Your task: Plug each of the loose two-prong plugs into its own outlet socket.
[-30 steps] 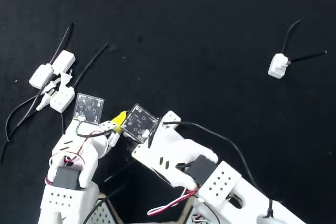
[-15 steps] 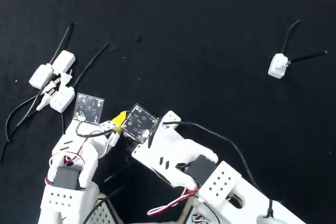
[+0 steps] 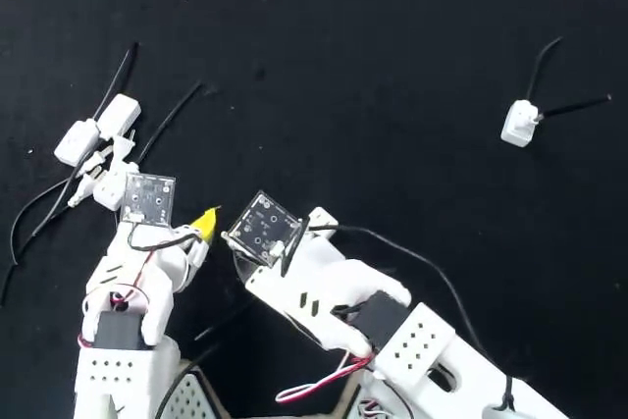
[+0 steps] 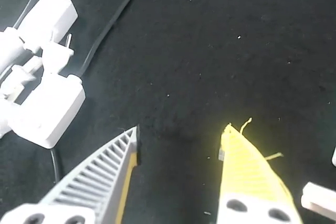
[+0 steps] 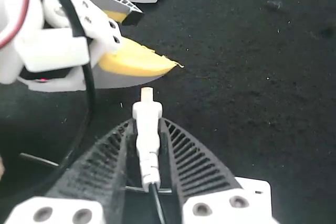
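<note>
My right gripper is shut on a small white two-prong plug, prong end forward, its black cord trailing back over the right arm. It sits low at the table's front centre. Just ahead of the plug is the left gripper's yellow finger. My left gripper is open over bare black cloth, beside a cluster of white outlet blocks and a loose plug with bare prongs. In the high view that cluster lies at the left, with the left gripper just in front of it.
One more white outlet block with two black cords lies at the far right. Black cords fan out from the left cluster. The table is covered in black cloth, and the two arms stand close together at the front.
My left gripper has swung left toward the outlet cluster and away from the right gripper. The right gripper has shifted only slightly, still holding the plug.
</note>
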Controlling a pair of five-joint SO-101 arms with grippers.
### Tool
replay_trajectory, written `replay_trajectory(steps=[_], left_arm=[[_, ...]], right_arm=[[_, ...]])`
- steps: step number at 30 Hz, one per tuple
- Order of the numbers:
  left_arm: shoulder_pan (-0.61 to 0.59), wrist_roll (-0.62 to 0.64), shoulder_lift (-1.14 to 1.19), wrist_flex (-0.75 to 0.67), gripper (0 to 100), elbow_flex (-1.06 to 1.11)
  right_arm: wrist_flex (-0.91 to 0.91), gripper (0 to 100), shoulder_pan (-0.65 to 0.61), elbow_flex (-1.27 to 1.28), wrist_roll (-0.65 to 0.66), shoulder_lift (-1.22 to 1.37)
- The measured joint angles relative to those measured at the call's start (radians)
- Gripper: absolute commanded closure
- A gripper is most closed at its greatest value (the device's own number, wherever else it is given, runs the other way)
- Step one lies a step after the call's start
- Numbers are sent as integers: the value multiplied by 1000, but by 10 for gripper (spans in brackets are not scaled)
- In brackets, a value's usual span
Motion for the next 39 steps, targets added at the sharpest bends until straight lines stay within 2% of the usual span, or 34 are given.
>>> replay_trajectory(steps=[4,10,20,25,30,33,39], left_arm=[[-9,0,0,0,747,0],[-21,0,0,0,747,9],[-21,0,-2,0,747,9],[-21,-5,-2,38,747,9],[-21,-48,-2,72,747,9],[-21,-54,-2,72,747,9],[-21,-57,-2,72,747,9]], right_arm=[[69,988,75,-17,0,0],[273,988,216,-181,35,77],[684,988,376,-746,133,727],[891,988,408,-1086,153,1091],[1025,988,410,-1315,176,1366],[1100,988,410,-1428,209,1448],[1112,988,419,-1514,278,1490]])
